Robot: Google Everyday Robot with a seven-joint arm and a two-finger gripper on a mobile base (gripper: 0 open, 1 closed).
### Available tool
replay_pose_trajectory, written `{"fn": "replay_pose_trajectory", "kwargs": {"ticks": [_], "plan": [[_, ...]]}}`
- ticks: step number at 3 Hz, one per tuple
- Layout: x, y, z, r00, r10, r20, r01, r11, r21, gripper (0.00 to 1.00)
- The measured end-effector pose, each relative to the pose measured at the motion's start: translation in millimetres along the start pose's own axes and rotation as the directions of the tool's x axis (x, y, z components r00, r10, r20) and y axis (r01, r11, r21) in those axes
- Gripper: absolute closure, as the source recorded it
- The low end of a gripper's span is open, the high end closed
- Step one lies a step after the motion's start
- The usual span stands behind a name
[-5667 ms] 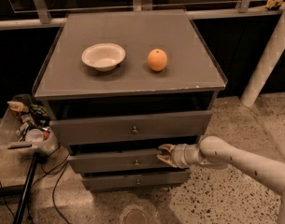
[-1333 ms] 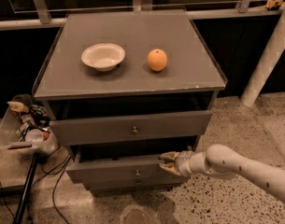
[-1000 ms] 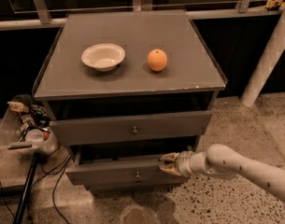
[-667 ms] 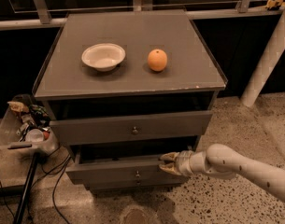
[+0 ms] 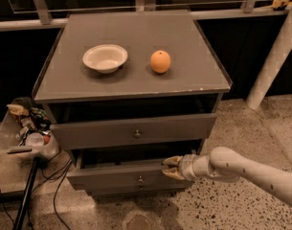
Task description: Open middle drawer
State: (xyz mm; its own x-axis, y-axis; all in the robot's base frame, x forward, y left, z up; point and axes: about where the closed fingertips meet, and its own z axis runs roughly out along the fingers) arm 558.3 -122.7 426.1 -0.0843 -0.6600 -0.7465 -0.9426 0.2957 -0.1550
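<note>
The middle drawer (image 5: pixel 112 176) is a grey front with a small round metal knob (image 5: pixel 140 179). It stands pulled out a little from the grey cabinet, with a dark gap showing behind its top edge. My gripper (image 5: pixel 171 167) comes in from the right on a white arm (image 5: pixel 241 169) and sits at the right end of that drawer front. One finger is behind the panel's top edge and one finger is in front of it, so the gripper is opening around the panel.
The top drawer (image 5: pixel 136 131) above also stands slightly out. A white bowl (image 5: pixel 105 57) and an orange (image 5: pixel 160 61) sit on the cabinet top (image 5: pixel 136 28). A low stand with clutter and cables (image 5: pixel 28 133) is at the left. A white post (image 5: pixel 275 56) is at the right, on speckled floor.
Since the earliest frame the middle drawer has come out towards the camera, with my gripper on its right end. Over the last second nothing has visibly moved.
</note>
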Motion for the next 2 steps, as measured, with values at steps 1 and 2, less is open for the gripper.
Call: {"fn": "replay_pose_trajectory", "kwargs": {"ticks": [1, 2], "plan": [[0.0, 0.0, 0.0, 1.000, 0.000, 0.000, 0.000, 1.0000, 0.000, 0.11], [0.0, 0.0, 0.1, 1.000, 0.000, 0.000, 0.000, 1.0000, 0.000, 0.15]]}}
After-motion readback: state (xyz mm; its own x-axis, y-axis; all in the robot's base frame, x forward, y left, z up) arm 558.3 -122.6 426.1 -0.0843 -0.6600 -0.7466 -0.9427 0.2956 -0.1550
